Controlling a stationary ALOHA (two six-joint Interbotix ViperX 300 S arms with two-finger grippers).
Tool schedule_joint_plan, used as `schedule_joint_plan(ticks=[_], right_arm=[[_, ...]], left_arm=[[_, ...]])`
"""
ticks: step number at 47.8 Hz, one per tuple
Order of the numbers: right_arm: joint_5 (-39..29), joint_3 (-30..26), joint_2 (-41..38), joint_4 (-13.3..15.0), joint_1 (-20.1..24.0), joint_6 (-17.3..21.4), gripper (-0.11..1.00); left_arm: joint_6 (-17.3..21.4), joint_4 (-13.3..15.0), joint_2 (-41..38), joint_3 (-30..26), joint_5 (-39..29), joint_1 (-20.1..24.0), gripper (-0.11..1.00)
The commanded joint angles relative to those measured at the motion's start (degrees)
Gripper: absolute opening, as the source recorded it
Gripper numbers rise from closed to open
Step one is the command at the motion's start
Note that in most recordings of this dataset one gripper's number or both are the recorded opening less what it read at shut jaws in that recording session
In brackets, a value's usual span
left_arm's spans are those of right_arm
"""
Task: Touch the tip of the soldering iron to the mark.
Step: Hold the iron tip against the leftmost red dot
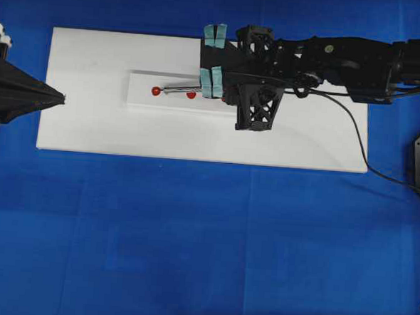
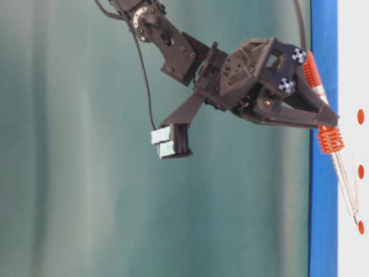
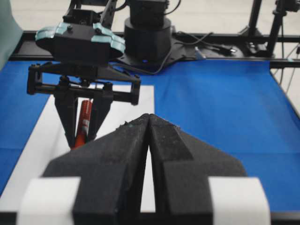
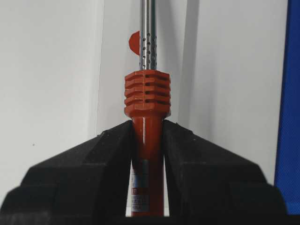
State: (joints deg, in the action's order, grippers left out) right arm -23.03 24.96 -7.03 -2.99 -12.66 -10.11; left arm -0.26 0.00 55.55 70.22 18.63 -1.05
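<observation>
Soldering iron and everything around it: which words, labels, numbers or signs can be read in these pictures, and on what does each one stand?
No text can be read in any view.
Soldering iron: a pale label with print on its handle, too blurred to read.
Right gripper: two small checkered marker squares on its body, patterns only, no letters.
White strip: red dots only, no writing.

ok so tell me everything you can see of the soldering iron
The soldering iron is a slim pen-like piece with a red-orange, plastic-looking handle ending in a ribbed collar, then a thin silver metal shaft with small perforations near the collar. The right tool is shut on its handle, a label showing between the pads. It slants down toward the white strip, passing over the middle red dot, its tip near the end red dot; contact cannot be confirmed. A black cord trails away.
</observation>
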Motion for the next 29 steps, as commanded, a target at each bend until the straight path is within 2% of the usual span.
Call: schedule_joint_plan(ticks=[1,29], right_arm=[[0.5,-1.3,0.5,-0.1,-0.1,0.0,0.06],[0.0,-1.4,0.3,0.0,-0.2,0.1,0.06]], left_arm=[[0.1,-0.1,-0.2,-0.7,0.3,-0.2,0.0],[0.3,-0.1,-0.2,-0.7,0.1,-0.2,0.0]])
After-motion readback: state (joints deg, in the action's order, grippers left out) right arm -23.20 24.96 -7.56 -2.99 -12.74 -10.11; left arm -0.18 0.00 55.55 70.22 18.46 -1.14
